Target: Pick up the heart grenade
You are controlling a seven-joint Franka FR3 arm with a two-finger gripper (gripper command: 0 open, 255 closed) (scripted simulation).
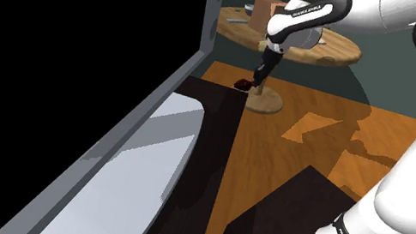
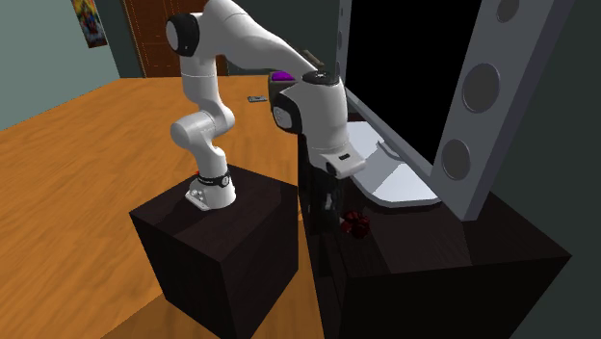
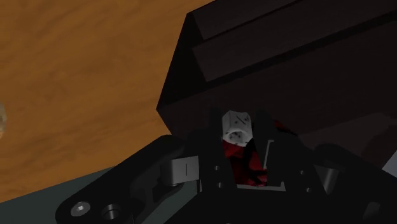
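Dark-red heart grenade (image 2: 354, 224), one; black hand (image 1: 254, 82), one.

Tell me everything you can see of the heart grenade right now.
The heart grenade is small, dark red and lumpy, with a pale grey faceted cap at one end. It is held up above the dark cabinet top, close to its edge, near the screen's pale grey base. The hand has it between its fingers.
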